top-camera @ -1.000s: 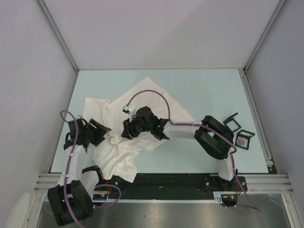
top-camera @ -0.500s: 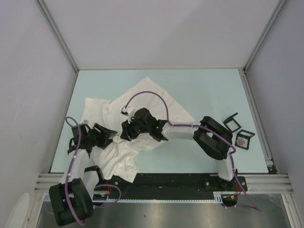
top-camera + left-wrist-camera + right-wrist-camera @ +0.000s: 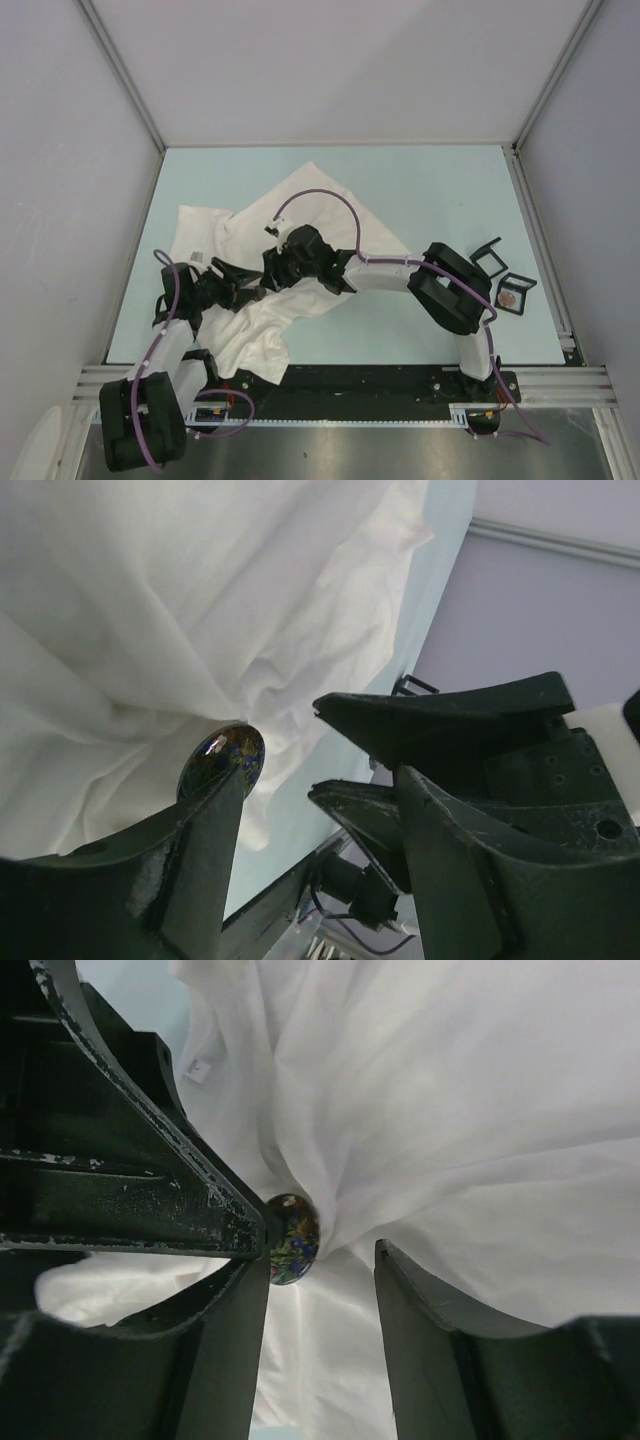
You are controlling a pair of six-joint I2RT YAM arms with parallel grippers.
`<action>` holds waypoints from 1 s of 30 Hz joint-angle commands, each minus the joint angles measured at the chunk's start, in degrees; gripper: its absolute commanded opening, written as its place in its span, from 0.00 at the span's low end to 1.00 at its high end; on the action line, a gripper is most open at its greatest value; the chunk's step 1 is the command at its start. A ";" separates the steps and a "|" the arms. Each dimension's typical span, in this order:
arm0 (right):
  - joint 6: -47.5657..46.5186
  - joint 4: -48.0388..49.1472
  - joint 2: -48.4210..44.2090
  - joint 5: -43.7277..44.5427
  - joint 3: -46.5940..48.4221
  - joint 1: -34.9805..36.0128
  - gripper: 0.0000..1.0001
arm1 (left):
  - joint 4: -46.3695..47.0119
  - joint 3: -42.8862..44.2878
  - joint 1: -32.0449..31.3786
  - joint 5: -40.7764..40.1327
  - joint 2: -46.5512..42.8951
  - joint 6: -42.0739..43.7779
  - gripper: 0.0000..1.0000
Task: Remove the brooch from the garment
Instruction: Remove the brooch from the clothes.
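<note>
The white garment (image 3: pixel 300 215) lies crumpled on the pale blue table. The brooch (image 3: pixel 222 760), an oval with a blue and multicoloured pattern, sits in a pucker of cloth; it also shows in the right wrist view (image 3: pixel 293 1238). In the top view it is a small dark oval at my left gripper's lower fingertip. My left gripper (image 3: pixel 236 281) (image 3: pixel 318 775) is open, with the brooch at the tip of its left finger. My right gripper (image 3: pixel 268 275) (image 3: pixel 322 1255) is open, with the brooch beside its left fingertip. The two grippers meet tip to tip over the shirt.
A small open black box (image 3: pixel 514 294) with a pinkish thing inside and a second black box (image 3: pixel 487 259) stand at the right edge of the table. Metal rails border the table. Grey walls enclose it.
My left gripper has moved right across the shirt until it meets the right gripper. The right gripper has shifted only slightly.
</note>
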 commanded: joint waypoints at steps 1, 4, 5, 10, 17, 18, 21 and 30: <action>10.84 5.73 -3.25 -0.48 -2.69 -0.47 0.53 | 4.39 -0.59 -1.27 2.00 -0.70 -3.89 0.68; 20.68 9.07 -3.52 -1.28 -6.12 -1.26 0.54 | -0.93 1.33 -1.18 -0.45 -3.16 -1.19 0.68; 22.36 9.52 -3.17 -1.89 -6.39 -1.26 0.55 | -4.28 2.48 -1.10 -2.03 -4.30 0.57 0.69; 27.98 13.38 -1.15 -5.15 -6.83 -0.82 0.53 | -17.74 10.03 -1.09 -12.83 -10.19 10.06 0.72; 32.30 18.14 1.40 -5.68 -6.83 -0.56 0.44 | -20.40 10.75 -0.39 -15.67 -6.07 13.60 0.68; 32.22 17.96 1.49 -5.41 -6.83 -0.39 0.44 | -19.52 10.23 -0.30 -15.58 -5.63 13.68 0.67; 31.08 16.04 1.67 -3.22 -6.74 0.14 0.45 | -17.94 9.35 -0.13 -15.05 -5.36 13.51 0.66; 32.04 16.47 4.13 -4.01 -5.51 0.67 0.33 | -17.32 7.32 -0.13 -14.88 -5.45 13.25 0.66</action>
